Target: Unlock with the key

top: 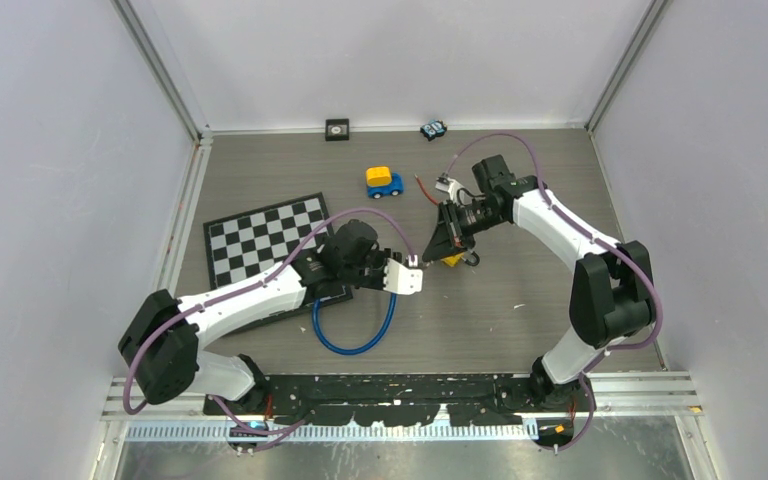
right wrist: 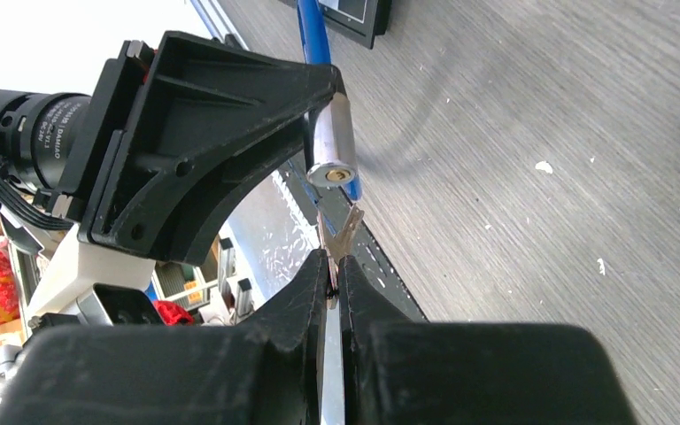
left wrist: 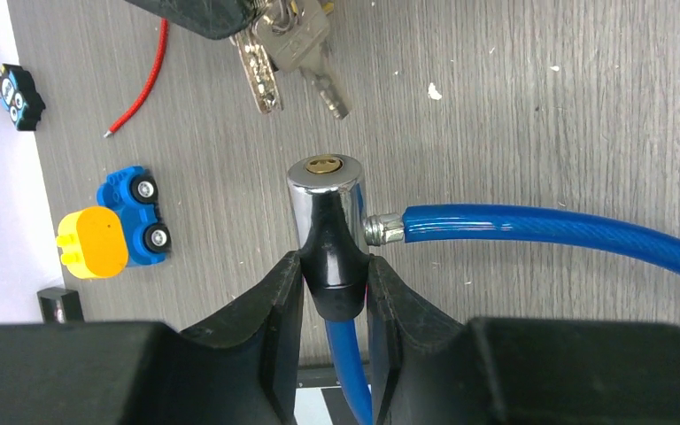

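1. Table (top: 520, 310) is boxed by walls (top: 380, 60) at back, L & R. The near edge carries the arm bases.
2. Widest bare stretch of table is R of centre, btw. the two hands and the R wall, and down toward the near edge.
3. L side is tighter: chessboard (top: 270, 235) lies flat there, and the L arm passes over its near corner.
4. Along the back edge sit a small black box (top: 337, 129) and a small black-and-blue toy (top: 433, 130), both close to the wall. Toy car (top: 384, 181) sits a bit nearer, well apart from the hands, w/ a red wire (top: 423, 190) beside it.
5. L hand (left wrist: 335, 266) is clenched on the lock (left wrist: 326, 199), fingers (left wrist: 285, 292) pinching its black sleeve. The chrome end sticks out past them, brass keyhole facing away from the hand.
6. Blue cable (left wrist: 540, 226) leaves the lock's side, and its loop (top: 355, 335) lies on the table near mid-front.
7. R hand (right wrist: 334, 266) is clamped tight on a key (right wrist: 347, 232), the blade pointing up at the lock (right wrist: 332, 142).
8. Key tip is just below the keyhole face and not inside it. In the L wrist view the key bunch (left wrist: 297, 44) sits a little apart from the lock.
9. The two hands (top: 410, 275) (top: 438, 245) meet near table centre, almost touching.
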### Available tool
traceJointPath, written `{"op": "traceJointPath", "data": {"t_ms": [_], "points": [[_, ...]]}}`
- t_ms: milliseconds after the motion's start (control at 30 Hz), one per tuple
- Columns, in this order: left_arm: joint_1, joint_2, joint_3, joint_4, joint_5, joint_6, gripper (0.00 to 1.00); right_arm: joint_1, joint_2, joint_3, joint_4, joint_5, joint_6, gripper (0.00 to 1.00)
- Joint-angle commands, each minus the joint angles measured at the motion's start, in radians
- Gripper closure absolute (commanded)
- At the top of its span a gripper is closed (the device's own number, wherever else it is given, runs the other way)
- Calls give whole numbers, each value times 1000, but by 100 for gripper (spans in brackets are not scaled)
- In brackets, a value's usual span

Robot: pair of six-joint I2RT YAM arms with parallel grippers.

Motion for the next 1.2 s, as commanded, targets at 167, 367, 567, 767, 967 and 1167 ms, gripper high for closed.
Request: {"op": "traceJointPath", "data": {"t_ms": [167,367,567,767,967,1167], "points": [[4,-23,5,81,61,-49,100,-2,6,15,68,-30,33,100],[11,-36,6,73,79,-50,100,-2,27,21,62,-34,28,100],[19,-43,4,79,84,-58,100,0,28,9,62,-39,25,100],[26,-44,4,83,93,-68,100,2,34,-4,73,-50,29,100],[46,-50,-1,87,143,-95,100,9,48,-11,71,-68,7,100],[92,-67,-31,105,258,-104,100,9,54,-3,52,-89,-17,100]]}}
